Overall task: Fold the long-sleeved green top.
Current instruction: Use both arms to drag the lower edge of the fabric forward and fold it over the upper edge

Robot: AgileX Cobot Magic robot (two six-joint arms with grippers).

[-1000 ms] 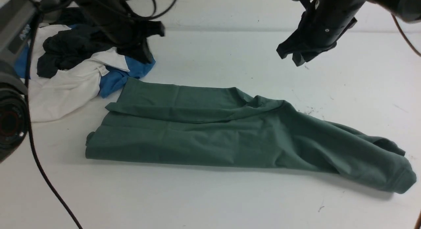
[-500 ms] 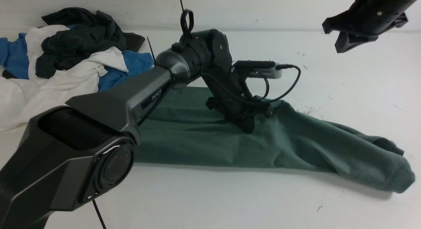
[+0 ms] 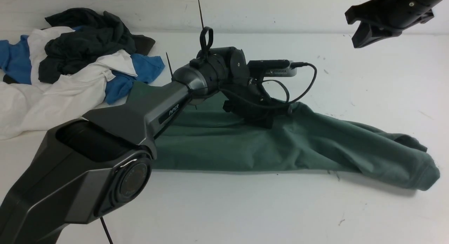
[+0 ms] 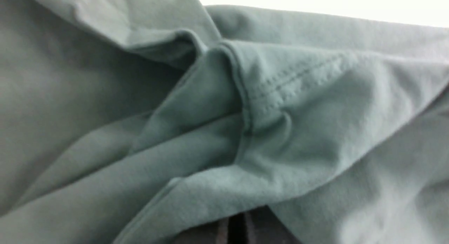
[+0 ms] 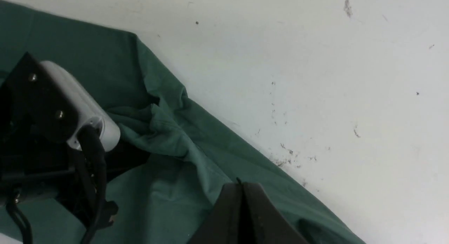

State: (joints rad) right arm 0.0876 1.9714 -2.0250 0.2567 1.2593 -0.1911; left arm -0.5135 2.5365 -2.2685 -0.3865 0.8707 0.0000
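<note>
Soft, creased green long-sleeved top [image 3: 315, 146], elongated

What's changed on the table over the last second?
The left hand swung in from over the clothes pile and came down, shut, on the middle of the green top; whether it pinches cloth is unclear. The right hand, shut, drew up and to the right. The sleeve end shifted slightly; the pile stayed put.

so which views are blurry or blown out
Left wrist view: soft and washed pale, too close to the green top, with the table blown white. Front view: sharp, soft shadow under the top. Right wrist view: sharp, only the right gripper blurs.
</note>
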